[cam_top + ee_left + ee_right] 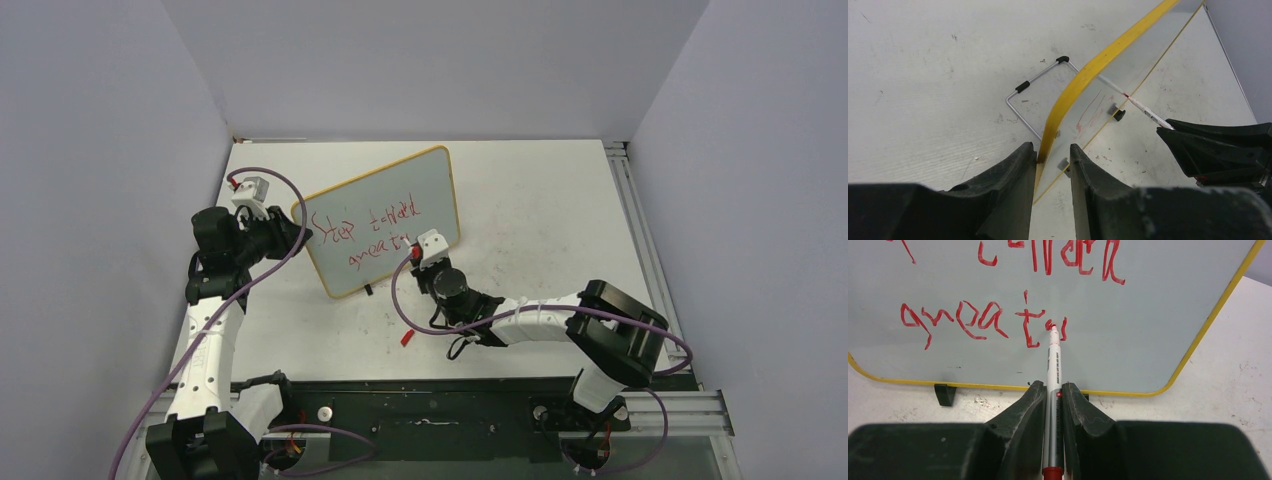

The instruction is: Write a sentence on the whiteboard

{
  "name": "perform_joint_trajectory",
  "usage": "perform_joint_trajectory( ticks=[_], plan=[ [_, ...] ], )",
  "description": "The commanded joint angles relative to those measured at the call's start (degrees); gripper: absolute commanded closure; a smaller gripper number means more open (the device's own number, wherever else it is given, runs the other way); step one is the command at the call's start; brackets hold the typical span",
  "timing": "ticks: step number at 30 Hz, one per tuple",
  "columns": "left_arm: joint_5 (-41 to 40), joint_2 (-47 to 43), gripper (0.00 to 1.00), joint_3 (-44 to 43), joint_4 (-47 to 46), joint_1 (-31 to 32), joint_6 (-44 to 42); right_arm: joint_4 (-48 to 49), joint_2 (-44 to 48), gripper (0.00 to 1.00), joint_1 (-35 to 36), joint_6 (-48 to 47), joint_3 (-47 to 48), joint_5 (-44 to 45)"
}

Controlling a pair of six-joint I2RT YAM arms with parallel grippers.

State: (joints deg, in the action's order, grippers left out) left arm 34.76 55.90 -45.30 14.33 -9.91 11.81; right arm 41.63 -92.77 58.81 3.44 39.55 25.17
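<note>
Three grey walls (420, 60), white table (540, 200); left pincer (1053, 150) part open around whiteboard's edge, right pincer (1053, 387) pinching marker (1053, 360).

We see bright, even light from above, with only soft shadows on the white worktop (540, 200). In the left wrist view the glossy whiteboard (1148, 50) mirrors its surroundings. Near the lens, the right tool (1053, 387) looks soft.

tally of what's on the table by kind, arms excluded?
whiteboard: 1
marker: 1
wire stand behind the board: 1
small red piece, likely the marker's cap: 1
Total: 4
</note>
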Motion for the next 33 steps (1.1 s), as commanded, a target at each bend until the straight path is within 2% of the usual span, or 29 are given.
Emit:
perform_joint_trajectory(
  ticks=[1, 33],
  plan=[
    [0.5, -0.6, 0.71, -0.3, -1.9, -0.3, 0.1, 4.0, 3.2, 0.95, -0.7, -0.7, 2.0, 1.1],
    [0.4, -0.6, 0.71, -0.3, -1.9, -0.4, 0.1, 2.9, 0.2, 0.95, -1.9, 1.8, 0.7, -0.7]
  ],
)
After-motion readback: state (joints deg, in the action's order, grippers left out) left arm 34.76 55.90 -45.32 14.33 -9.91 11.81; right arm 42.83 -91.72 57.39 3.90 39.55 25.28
